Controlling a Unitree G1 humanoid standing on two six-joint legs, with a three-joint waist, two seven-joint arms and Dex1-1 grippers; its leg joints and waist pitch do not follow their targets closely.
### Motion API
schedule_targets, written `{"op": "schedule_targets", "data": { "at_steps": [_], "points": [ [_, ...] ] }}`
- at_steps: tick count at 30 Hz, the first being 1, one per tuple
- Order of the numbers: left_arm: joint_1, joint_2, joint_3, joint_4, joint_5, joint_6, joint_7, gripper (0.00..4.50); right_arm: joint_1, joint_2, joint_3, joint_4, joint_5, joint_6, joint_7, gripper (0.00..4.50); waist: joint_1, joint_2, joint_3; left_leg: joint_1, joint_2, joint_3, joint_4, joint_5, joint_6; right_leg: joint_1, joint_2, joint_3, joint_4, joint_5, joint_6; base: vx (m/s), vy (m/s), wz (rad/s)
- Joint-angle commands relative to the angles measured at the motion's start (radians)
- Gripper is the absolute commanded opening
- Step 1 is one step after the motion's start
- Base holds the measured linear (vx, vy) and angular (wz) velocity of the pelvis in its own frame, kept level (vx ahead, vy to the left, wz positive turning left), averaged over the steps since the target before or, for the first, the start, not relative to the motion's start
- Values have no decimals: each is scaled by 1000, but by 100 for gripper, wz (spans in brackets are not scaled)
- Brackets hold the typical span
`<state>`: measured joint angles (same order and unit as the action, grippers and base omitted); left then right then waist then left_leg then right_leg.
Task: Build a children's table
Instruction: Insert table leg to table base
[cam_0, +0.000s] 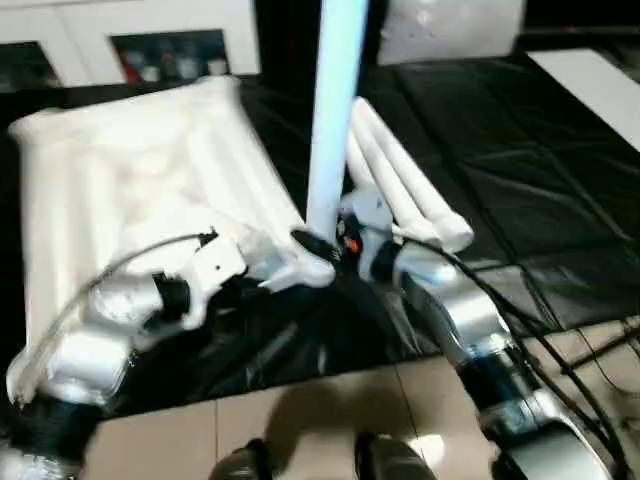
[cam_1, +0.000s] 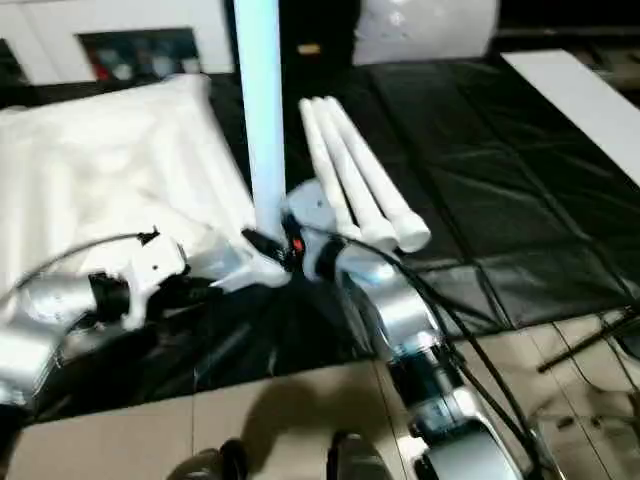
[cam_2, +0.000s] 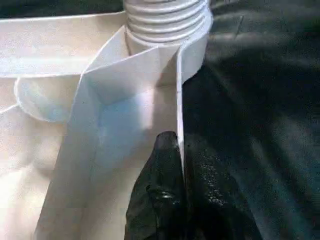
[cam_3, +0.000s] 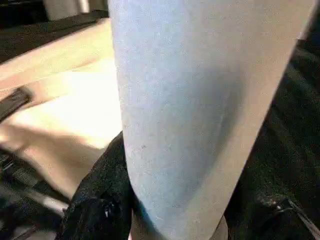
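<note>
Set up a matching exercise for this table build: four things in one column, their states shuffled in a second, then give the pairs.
1. upright leg
2. three spare legs
3. left gripper
4. tabletop

A. lying side by side on the black sheet
B. underside up
C. shut on the tabletop's rim
D. standing in a corner socket, right gripper around it

Pairs: 1-D, 2-A, 3-C, 4-B

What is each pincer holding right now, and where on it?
The right pincer grips the upright leg low on its shaft, just above the corner socket. The left pincer is pinched shut on the table top's side rim beside that socket.
</note>
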<state>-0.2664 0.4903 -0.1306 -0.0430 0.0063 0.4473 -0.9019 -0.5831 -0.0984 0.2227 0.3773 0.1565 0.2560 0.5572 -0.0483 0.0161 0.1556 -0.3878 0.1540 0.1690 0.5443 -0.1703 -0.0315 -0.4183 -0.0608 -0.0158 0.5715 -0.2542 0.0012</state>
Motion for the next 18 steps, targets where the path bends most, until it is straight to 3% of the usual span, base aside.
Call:
{"op": "schedule_targets", "data": {
  "at_steps": [1,2,3,5,6,7,8,9,10,11,12,13,14,15,16,17,18],
  "points": [
    [-5,-22,-13,-113,-12,15,22,0,60,-16,8,190,-63,92,-63,191,-1,14,-19,47,65,-55,-95,-722,-86,-8,-73,23,-100,-595,-95,-66,20,-8],
    [-8,-27,-19,-116,-5,23,34,0,56,-12,10,199,-62,91,-62,191,-5,-6,-24,49,64,-54,-94,-729,-84,-4,-70,17,-103,-607,-87,-54,20,-12],
    [-15,-34,-25,-116,3,28,48,0,52,-9,12,207,-59,93,-59,191,0,11,-18,57,64,-54,-100,-770,-88,-7,-65,7,-106,-636,-72,-54,20,-12],
    [-25,-42,-31,-119,9,45,69,0,47,-6,19,218,-61,88,-55,191,0,15,-20,67,64,-49,-104,-795,-91,-8,-58,-4,-108,-604,-70,-56,6,-6],
    [-27,-44,-32,-123,13,53,78,0,45,-5,21,225,-64,83,-52,191,6,20,-20,54,73,-38,-141,-825,-92,16,-41,-26,-83,-491,-82,-53,3,-4],
    [-26,-43,-33,-134,22,70,90,0,42,-1,21,235,-67,79,-50,191,10,22,-20,38,81,-26,-168,-845,-95,34,-29,-37,-50,-423,-93,0,0,0],
    [-25,-42,-34,-136,24,72,92,0,42,0,20,237,-67,79,-49,191,19,24,-26,19,92,-18,-193,-855,-97,61,-27,-39,5,-337,-108,-68,-24,8],
    [-28,-39,-35,-143,32,90,103,0,38,1,25,249,-74,71,-39,191,46,0,-31,19,80,39,-216,-786,-100,46,-20,-19,27,-344,-105,-68,-24,8],
    [-28,-39,-35,-144,33,93,105,0,37,0,27,250,-76,68,-36,191,48,-22,-29,67,48,45,-139,-698,-103,-12,-41,-2,-68,-559,-82,2,-81,15],
    [-30,-37,-37,-144,35,97,109,0,35,1,27,257,-76,63,-38,191,48,-33,-31,164,15,27,19,-563,-74,-100,-105,12,-189,-779,-59,78,-53,-16],
    [-32,-37,-39,-142,38,98,112,0,33,2,24,265,-74,58,-40,191,50,-29,-15,16,-4,-75,61,-65,10,64,-195,42,-158,-851,-67,78,-53,-16],
    [-33,-37,-40,-141,40,100,115,0,29,3,22,273,-74,51,-44,191,48,-26,-2,19,21,-77,28,-139,-22,53,-181,-7,-154,-857,-60,61,53,-56],
    [-34,-37,-40,-141,41,100,116,0,29,3,22,274,-74,49,-45,226,36,21,-19,46,63,-96,-56,-490,-72,61,-96,-54,-102,-599,-69,21,106,-42],
    [-42,-39,-41,-128,42,97,125,0,17,10,3,295,-63,34,-56,226,17,27,-11,36,81,-107,-98,-689,-88,59,-57,-76,-66,-428,-81,21,106,-42],
    [-45,-39,-41,-122,42,95,129,0,13,12,-2,301,-59,31,-57,249,42,57,-16,16,119,-102,-170,-984,-108,85,-30,-88,61,-107,-122,-63,67,2],
    [-49,-37,-42,-117,40,93,133,0,11,14,-6,306,-57,31,-52,266,100,57,-15,-23,124,-49,-220,-1065,-64,99,-15,-84,149,-6,-114,-39,-33,33],
    [-56,-34,-42,-105,38,88,138,0,8,14,-6,312,-61,23,-50,267,85,22,-36,41,90,-6,-175,-885,-72,61,-37,-25,105,-207,-123,-39,-33,33]
  ]
}}
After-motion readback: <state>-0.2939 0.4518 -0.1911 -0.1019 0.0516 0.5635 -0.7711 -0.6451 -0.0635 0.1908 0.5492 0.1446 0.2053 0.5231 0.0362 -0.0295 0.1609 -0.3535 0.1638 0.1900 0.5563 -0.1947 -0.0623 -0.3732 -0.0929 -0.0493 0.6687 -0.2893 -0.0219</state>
